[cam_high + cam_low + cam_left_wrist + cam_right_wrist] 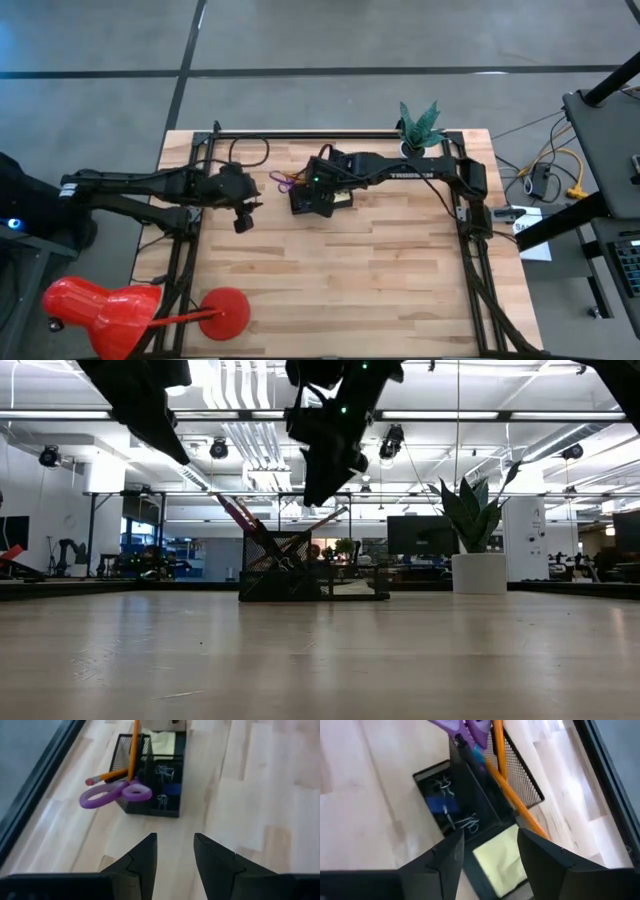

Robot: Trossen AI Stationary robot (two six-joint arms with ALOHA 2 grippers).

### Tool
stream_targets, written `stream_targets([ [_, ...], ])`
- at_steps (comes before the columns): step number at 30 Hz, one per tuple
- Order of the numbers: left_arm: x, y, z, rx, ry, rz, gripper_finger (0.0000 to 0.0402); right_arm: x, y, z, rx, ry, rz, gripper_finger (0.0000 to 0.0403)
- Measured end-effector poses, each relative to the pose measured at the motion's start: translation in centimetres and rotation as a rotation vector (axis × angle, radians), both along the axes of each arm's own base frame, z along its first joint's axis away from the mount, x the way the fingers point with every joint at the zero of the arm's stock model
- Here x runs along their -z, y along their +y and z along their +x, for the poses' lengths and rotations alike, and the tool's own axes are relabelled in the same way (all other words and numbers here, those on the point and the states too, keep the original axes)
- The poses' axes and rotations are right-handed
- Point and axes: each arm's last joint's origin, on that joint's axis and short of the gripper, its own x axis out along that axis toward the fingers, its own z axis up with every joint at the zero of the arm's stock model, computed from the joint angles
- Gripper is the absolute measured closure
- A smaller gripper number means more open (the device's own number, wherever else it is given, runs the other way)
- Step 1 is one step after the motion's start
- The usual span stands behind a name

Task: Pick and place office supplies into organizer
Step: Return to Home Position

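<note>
The black organizer [150, 780] stands on the wooden table at the middle far side [318, 200]. Purple-handled scissors [116, 795] and orange pencils [133, 745] stick into its mesh cup and lean out over the rim. A yellow sticky-note pad [502, 857] lies flat in one compartment. Small clips [467, 822] and a blue piece [440, 805] lie in another. My right gripper [490, 855] hangs open above the organizer, over the pad, with nothing between its fingers. My left gripper [175, 855] is open above the table, left of the organizer [243, 215].
A white pot with a green plant [420, 130] stands at the far edge, right of the organizer [478, 572]. A red desk lamp [100, 310] sits at the near left corner, its round base [225, 312] on the table. Bare wood spreads across the near half [350, 290].
</note>
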Motion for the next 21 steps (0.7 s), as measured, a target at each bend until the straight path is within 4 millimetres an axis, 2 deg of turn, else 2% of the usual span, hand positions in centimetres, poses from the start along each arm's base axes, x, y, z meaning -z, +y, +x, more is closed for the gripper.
stream_targets([
  [8,-0.8,-0.2,-2.5,0.050,-0.185,-0.066,0.0288,-4.2,0.3,-2.6,0.049,-0.018,0.032,0.0231],
  [13,-0.1,-0.5,-4.4,0.102,-0.376,-0.135,0.0288,-5.2,0.8,-4.8,0.085,-0.020,0.078,0.0234],
  [18,1.9,-0.7,-5.5,0.104,-0.489,-0.247,0.0288,-5.1,1.4,-7.3,0.127,-0.013,0.108,0.0234],
  [21,2.8,-0.7,-6.5,0.113,-0.557,-0.283,0.0288,-5.1,1.7,-9.6,0.150,-0.013,0.142,0.0234],
])
